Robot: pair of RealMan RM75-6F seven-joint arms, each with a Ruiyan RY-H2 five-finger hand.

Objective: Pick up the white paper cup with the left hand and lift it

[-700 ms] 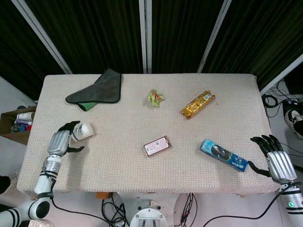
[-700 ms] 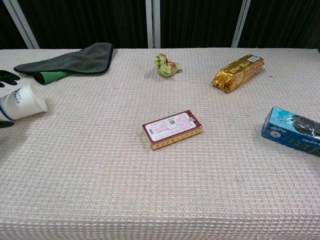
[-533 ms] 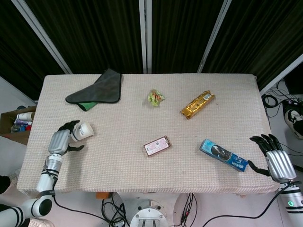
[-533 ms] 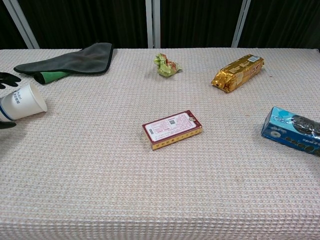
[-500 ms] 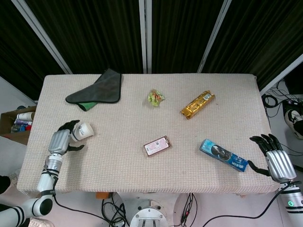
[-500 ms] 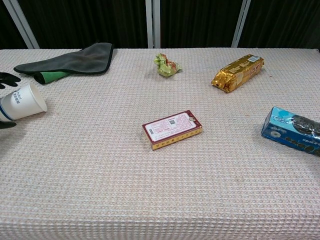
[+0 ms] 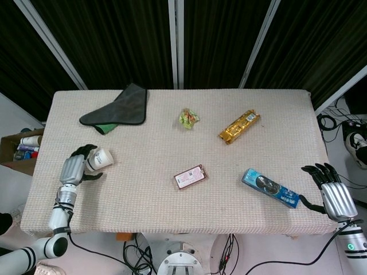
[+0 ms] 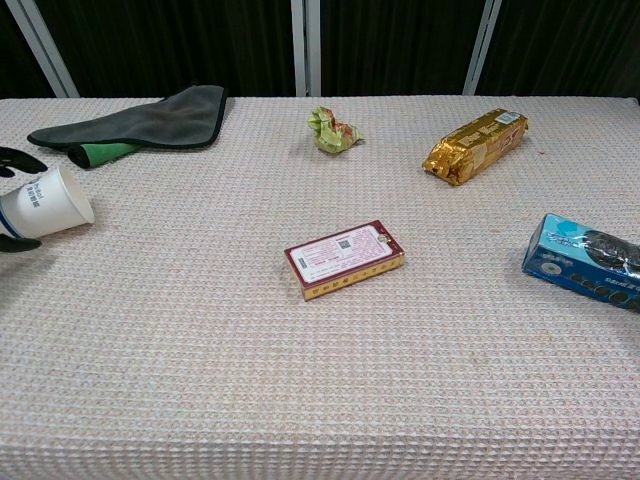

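Note:
The white paper cup (image 7: 102, 158) lies tilted on its side near the table's left edge, its mouth facing right. My left hand (image 7: 73, 169) wraps its dark fingers around the cup's base end. In the chest view the cup (image 8: 45, 204) sits at the far left with fingertips (image 8: 16, 160) above and below it. My right hand (image 7: 334, 195) hovers off the table's front right corner, fingers spread, holding nothing.
On the table (image 7: 143, 195) lie a dark grey cloth (image 7: 117, 109) over something green, a crumpled wrapper (image 7: 188, 118), a gold packet (image 7: 239, 126), a red box (image 7: 190, 177) and a blue packet (image 7: 270, 187). A cardboard box (image 7: 20, 150) stands on the floor left of the table.
My left hand has shifted very slightly toward the table's far side. The fingers look closer around the cup. The right hand has barely moved.

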